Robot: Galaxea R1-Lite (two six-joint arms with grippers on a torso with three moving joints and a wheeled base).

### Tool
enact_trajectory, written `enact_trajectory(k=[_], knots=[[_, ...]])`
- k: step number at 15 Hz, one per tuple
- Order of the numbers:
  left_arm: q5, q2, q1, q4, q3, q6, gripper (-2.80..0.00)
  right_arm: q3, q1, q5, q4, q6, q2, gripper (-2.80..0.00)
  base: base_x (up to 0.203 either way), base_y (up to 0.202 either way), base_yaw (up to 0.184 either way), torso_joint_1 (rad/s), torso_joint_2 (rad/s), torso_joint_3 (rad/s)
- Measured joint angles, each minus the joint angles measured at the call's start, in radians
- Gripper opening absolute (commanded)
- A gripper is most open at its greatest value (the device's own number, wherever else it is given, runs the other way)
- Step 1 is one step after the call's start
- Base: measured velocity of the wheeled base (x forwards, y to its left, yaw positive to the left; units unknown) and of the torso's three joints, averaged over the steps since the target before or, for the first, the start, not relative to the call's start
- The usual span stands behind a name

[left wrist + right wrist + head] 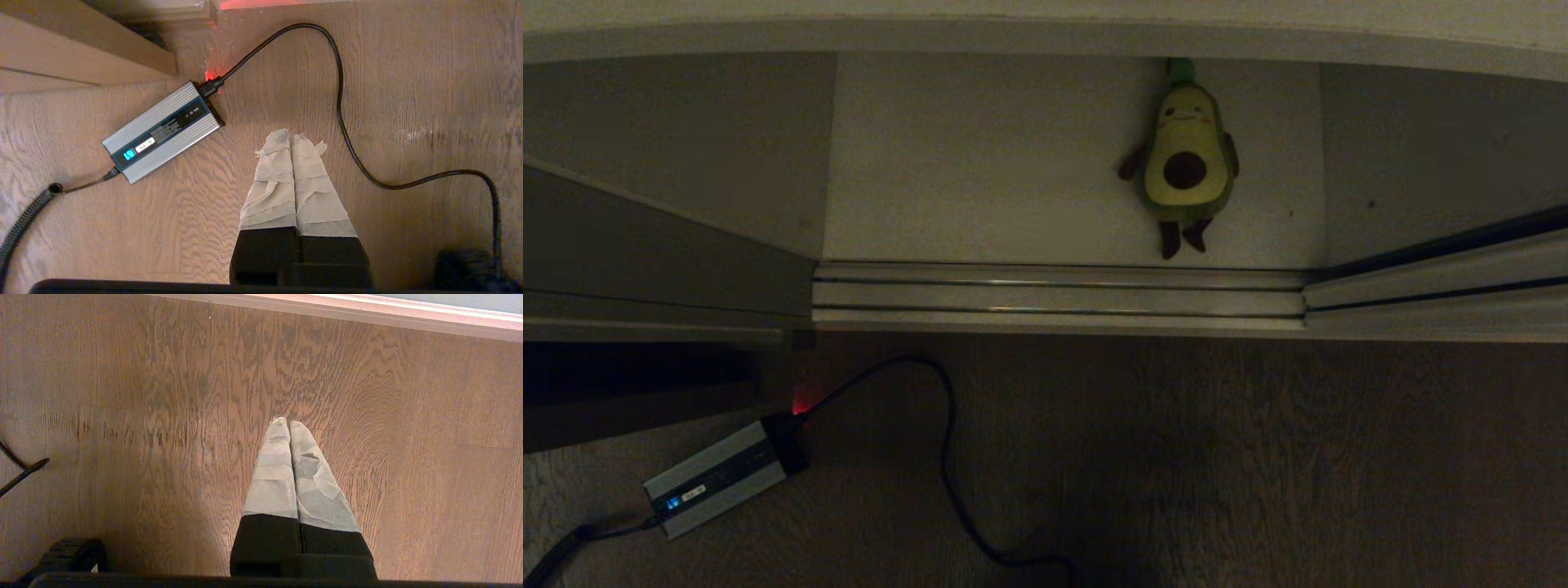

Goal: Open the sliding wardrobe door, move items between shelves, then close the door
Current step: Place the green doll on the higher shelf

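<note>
Wooden floor (1258,474), nearest the head camera: brown plank, carrying a grey box (715,479) near its left edge, with a black cable (947,457) looping from the box's end toward the near edge.

Wardrobe opening beyond the floor: a sliding wardrobe door (645,245) stands pushed to the left, a second like panel (1445,269) to the right, with the ribbed metal floor track (1058,298) bare between them.

Bottom shelf (980,163), off-white: the avocado toy (1186,155) lies face up toward its right side, near the front edge, legs pointing at the track.

Left gripper (291,136): taped fingers pressed together, holding nothing, hanging over the floor beside the grey box.

Right gripper (288,424): taped fingers likewise pressed together, empty, over bare floor.
</note>
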Motion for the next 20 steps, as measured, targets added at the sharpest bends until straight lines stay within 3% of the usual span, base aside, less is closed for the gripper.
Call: enact_trajectory(k=[13,20], knots=[[0.007,0.0,0.0,0.001,0.001,-0.022,-2.8,0.0,0.0,0.0,0.0,0.001,0.0,-2.8,0.0,0.004,-0.001,0.0,0.0,0.0],[0.005,0.0,0.0,0.0,0.001,-0.014,-2.8,0.0,0.0,0.0,0.0,0.0,0.0,-2.8,0.001,0.177,-0.005,0.003,0.0,0.003]])
